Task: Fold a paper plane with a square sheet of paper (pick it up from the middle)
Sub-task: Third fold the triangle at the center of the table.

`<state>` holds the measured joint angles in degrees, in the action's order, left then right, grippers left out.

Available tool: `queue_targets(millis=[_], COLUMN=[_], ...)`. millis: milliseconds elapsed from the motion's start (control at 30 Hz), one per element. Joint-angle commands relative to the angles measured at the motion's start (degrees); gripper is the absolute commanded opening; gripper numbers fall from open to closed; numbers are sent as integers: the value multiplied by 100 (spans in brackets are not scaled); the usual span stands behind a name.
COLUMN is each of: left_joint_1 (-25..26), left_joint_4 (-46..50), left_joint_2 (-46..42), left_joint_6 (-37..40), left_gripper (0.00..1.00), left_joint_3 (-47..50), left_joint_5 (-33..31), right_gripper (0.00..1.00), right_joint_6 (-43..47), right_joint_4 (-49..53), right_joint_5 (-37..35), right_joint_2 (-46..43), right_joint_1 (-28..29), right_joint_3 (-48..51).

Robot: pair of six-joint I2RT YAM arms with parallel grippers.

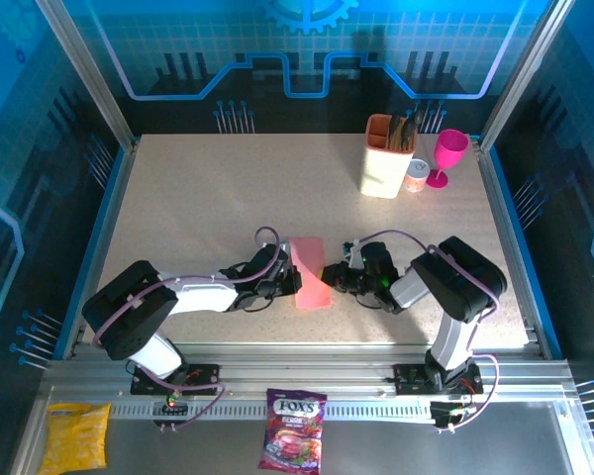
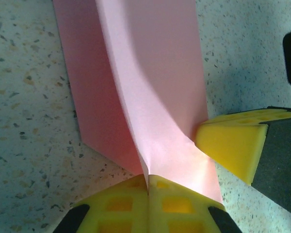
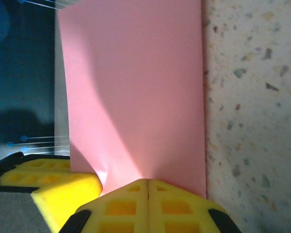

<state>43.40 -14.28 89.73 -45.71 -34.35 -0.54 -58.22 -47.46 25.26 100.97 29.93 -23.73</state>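
Top external view: thin salmon-pink folded paper sheet (image 1: 310, 272) sits on the speckled table (image 1: 198, 198), long way near-to-far.
Left gripper (image 1: 289, 279): pinching its left edge.
Right gripper (image 1: 334, 278): pinching its right edge, just as close.

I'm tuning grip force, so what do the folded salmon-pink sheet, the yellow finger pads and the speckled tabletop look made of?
Folded salmon-pink sheet: thin matte paper; it holds sharp creases and bows softly.
Yellow finger pads: likely moulded plastic or rubber, matte, with a recessed grid pattern.
Speckled tabletop: smooth, stone-look surface, probably laminate; the look leaves that open.
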Motion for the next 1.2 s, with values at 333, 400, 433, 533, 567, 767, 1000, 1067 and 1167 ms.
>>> queue_targets(millis=[333, 400, 433, 533, 567, 767, 1000, 1067, 1167], left_joint_1=[-99, -120, -131, -181, -199, -279, -317, -315, -323], left_joint_4=[1082, 1224, 1329, 1567, 1590, 1594, 1498, 1499, 1502], left_joint_2=[-189, -227, -237, -261, -272, -265, -259, -263, -287], left_joint_6=[-657, -796, -871, -965, -997, -1118, -1204, -1211, -1211], left_gripper=[0, 0, 0, 0, 0, 0, 0, 0, 0], left_joint_3=[-458, -511, -547, -630, -635, -584, -520, -526, -509], left_joint_5=[588, 659, 686, 795, 843, 1050, 1147, 1148, 1152], right_gripper=[46, 49, 49, 53, 54, 57, 60, 60, 58], right_joint_6=[2543, 2604, 2620, 2612, 2590, 2499, 2538, 2535, 2530], right_joint_4=[5936, 6143, 6227, 6409, 6440, 6348, 6337, 6311, 6319], right_joint_5=[-2313, -2693, -2894, -3470, -3606, -4103, -4482, -4559, -4725], right_joint_2=[-2670, -2759, -2784, -2767, -2750, -2320, -1528, -1407, -1280], right_joint_1=[1374, 1797, 2027, 2634, 2797, 3512, 3954, 3968, 3965], right_joint_3=[-1428, -1483, -1515, -1578, -1578, -1745, -2303, -2390, -2498])
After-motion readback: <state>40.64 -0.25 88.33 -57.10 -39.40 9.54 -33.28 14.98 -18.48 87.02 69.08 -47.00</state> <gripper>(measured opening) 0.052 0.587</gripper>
